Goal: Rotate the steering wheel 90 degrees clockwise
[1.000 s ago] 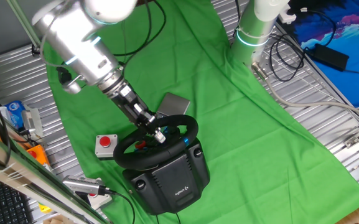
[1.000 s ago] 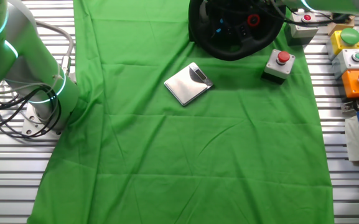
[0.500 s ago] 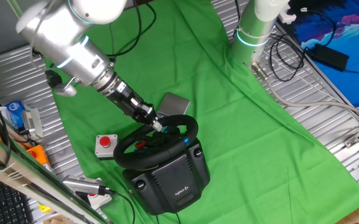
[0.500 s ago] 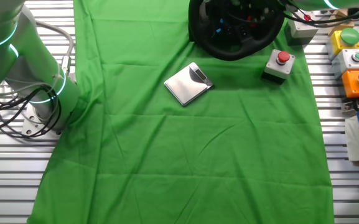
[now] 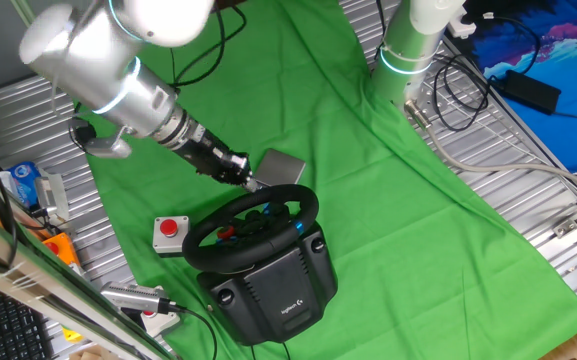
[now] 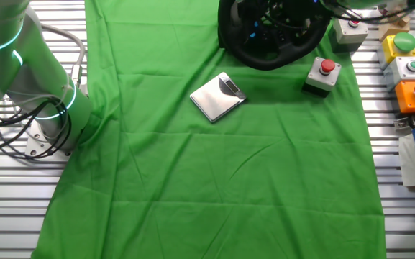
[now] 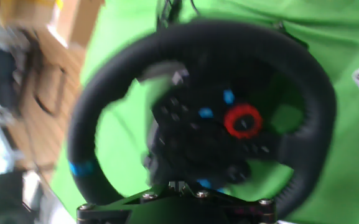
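Where the green cloth [image 5: 388, 190] drapes over the ribbed metal desk [image 5: 528, 215], it lies in soft wrinkles, matte against the shiny slats. The steering wheel [image 5: 253, 226] stands at lower centre of one fixed view: a thick, round, matte black rim on a bulky black plastic base [image 5: 273, 285] bearing a small white logo. The silver cylindrical arm [image 5: 118, 70] reaches down from the upper left of that frame, and the gripper [image 5: 249, 184] sits just beside the upper edge of the rim; whether it touches the rim cannot be told, nor can the spacing of its fingers, which are too small and dark to resolve. The hand view shows what the fixed views do not: the wheel [image 7: 204, 118] face-on, slightly blurred, with a red ring button and blue buttons on the hub and a blue stripe on the rim at lower left; only the dark gripper body with its screws [image 7: 179, 208] appears along the bottom edge, fingers out of sight. The other fixed view shows the wheel [image 6: 268, 36] cropped at the top edge, with a flat grey rectangular plate [image 6: 218, 96] of brushed metal lying below and left of it, apart from it, and a small grey box with a round red button [image 6: 322, 75] near the wheel's right side.
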`<state>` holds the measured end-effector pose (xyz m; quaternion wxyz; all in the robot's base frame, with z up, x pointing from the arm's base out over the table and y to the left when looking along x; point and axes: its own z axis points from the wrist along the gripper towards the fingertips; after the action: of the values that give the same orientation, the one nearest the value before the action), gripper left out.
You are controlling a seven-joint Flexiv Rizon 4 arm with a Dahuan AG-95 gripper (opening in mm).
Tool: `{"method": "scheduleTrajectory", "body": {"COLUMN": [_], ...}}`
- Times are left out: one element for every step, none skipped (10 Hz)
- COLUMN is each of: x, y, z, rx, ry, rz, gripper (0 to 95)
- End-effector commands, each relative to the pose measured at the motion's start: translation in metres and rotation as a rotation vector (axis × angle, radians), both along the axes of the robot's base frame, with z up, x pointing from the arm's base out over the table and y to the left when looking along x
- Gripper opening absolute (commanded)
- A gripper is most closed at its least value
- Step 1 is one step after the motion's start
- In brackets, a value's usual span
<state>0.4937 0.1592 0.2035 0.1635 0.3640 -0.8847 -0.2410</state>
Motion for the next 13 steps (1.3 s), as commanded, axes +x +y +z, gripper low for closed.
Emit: {"method": "scheduleTrajectory", "body": {"x": [-0.0112, -0.0133, -0.0145, -0.0147, -0.0147, -0.0145, -0.0151, -0.0163, -0.0168, -0.0168, -0.0168, -0.0168, -0.0168], "y": [-0.0188, -0.0187, -0.0188, -0.0188, -0.0189, -0.0190, -0.0189, -0.0188, -0.0187, -0.0187, -0.0187, -0.0187, -0.0187], "z": [-0.0037, -0.0046, -0.0058, -0.0065, -0.0071, -0.0076, -0.0076, -0.0077, -0.0075, -0.0075, -0.0075, -0.0075, -0.0075], "rx": [-0.084, -0.115, -0.140, -0.146, -0.142, -0.135, -0.132, -0.144, -0.156, -0.166, -0.185, -0.200, -0.210], "ry": [-0.038, -0.047, -0.070, -0.077, -0.078, -0.080, -0.078, -0.075, -0.070, -0.067, -0.068, -0.071, -0.086], "rz": [0.126, 0.152, 0.189, 0.199, 0.205, 0.216, 0.221, 0.215, 0.190, 0.150, 0.111, 0.064, 0.027], "gripper": [0.0, 0.0, 0.0, 0.0, 0.0, 0.0, 0.0, 0.0, 0.0, 0.0, 0.0, 0.0, 0.0]}}
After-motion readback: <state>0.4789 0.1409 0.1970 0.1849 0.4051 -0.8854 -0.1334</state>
